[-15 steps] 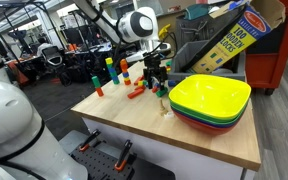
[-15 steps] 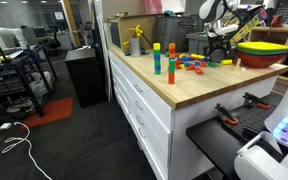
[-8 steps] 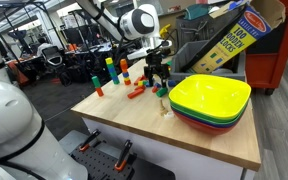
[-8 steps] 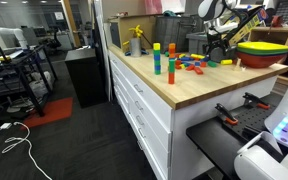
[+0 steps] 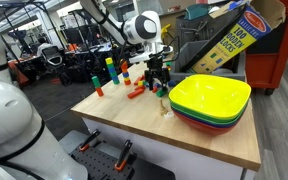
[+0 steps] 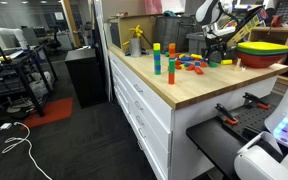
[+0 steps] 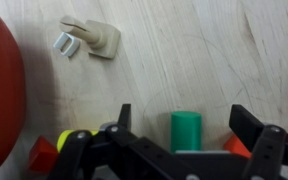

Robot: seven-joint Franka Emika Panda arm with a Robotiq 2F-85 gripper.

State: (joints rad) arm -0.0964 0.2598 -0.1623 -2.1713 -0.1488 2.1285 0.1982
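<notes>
On the bench (image 5: 134, 125), just beside the stacked bowls (image 5: 210, 103), hovered with gripper (image 5: 159, 85) spread wide and the green block (image 7: 186, 131) framed between its fingers; probably best lowered straight, kept centred, clear of the yellow block (image 7: 69, 137), then closed gently.

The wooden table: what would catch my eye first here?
A stack of bright bowls, yellow on top, sits at one end of the table. Beside it the robot's gripper hangs open, and the wrist view shows a green block between its fingers. More coloured blocks stand and lie farther along.
</notes>
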